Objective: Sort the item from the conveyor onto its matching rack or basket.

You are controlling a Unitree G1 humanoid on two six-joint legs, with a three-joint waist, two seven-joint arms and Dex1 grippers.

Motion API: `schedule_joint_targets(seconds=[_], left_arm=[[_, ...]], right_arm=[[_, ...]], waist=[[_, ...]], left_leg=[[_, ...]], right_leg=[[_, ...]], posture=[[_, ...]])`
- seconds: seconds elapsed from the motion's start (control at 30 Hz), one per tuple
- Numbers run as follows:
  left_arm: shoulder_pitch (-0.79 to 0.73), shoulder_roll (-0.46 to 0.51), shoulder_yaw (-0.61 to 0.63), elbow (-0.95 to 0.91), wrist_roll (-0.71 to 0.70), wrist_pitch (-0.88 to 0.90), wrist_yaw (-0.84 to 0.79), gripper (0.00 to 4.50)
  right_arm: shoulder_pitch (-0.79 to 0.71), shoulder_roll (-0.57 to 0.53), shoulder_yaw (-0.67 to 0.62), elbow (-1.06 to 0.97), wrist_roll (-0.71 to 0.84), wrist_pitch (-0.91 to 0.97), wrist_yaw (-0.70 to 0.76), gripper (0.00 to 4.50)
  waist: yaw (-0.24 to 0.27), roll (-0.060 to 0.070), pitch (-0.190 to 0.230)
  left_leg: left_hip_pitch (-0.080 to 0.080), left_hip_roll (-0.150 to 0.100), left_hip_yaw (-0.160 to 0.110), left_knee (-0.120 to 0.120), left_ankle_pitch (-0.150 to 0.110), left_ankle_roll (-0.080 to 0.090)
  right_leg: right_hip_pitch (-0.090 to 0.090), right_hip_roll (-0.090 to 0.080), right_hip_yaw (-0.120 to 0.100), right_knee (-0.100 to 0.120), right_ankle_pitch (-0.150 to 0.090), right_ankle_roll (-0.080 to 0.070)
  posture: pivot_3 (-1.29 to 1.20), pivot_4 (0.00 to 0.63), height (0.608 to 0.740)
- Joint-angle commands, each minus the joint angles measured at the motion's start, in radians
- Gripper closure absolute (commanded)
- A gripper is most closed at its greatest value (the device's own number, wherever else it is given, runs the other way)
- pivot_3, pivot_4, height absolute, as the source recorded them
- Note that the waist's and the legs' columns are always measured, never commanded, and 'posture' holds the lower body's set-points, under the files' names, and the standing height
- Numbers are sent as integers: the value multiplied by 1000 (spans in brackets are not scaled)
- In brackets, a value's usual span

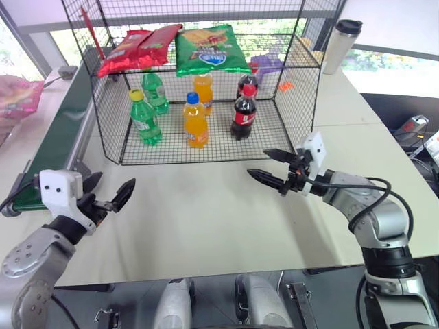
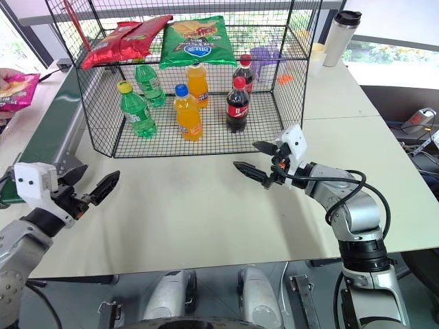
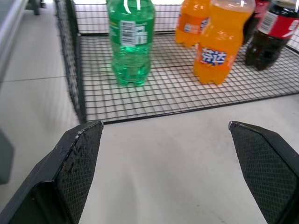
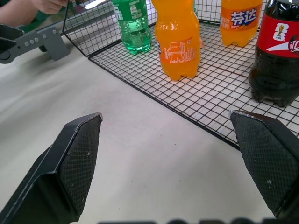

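A glossy magenta-pink chip bag point(image 2: 14, 90) was in a person's hand, left of the black wire-mesh cage rack point(image 2: 288, 103), while both tools, left point(image 1: 110, 194) and right point(image 1: 271, 169), hovered with fingers apart in front of it.

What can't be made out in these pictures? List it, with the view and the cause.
- Pink chip bag: cut off by the head views' left edge; someone's hand holds it, so its full print is unseen.
- Conveyor: its near end runs behind the left gripper.
- Purple item beyond the rack: behind mesh, too small to identify.
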Motion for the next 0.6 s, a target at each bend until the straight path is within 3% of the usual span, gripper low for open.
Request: schedule_joint_targets(seconds=[0.03, 0.6], left_arm=[[8, 11, 12, -39, -7, -21, 1, 27], [5, 11, -24, -48, -6, -25, 24, 27]], right_arm=[[-34, -4, 1, -16, 7, -15, 10, 0], [-59, 7, 33, 22, -16, -52, 15, 0]], waist=[[-1, 0, 0], [-1, 0, 0]], left_leg=[[0, 0, 0, 0, 0, 0], [0, 0, 0, 0, 0, 0]], right_leg=[[0, 0, 0, 0, 0, 0], [0, 0, 0, -1, 0, 0]], posture=[[0, 150, 740], [0, 150, 740]])
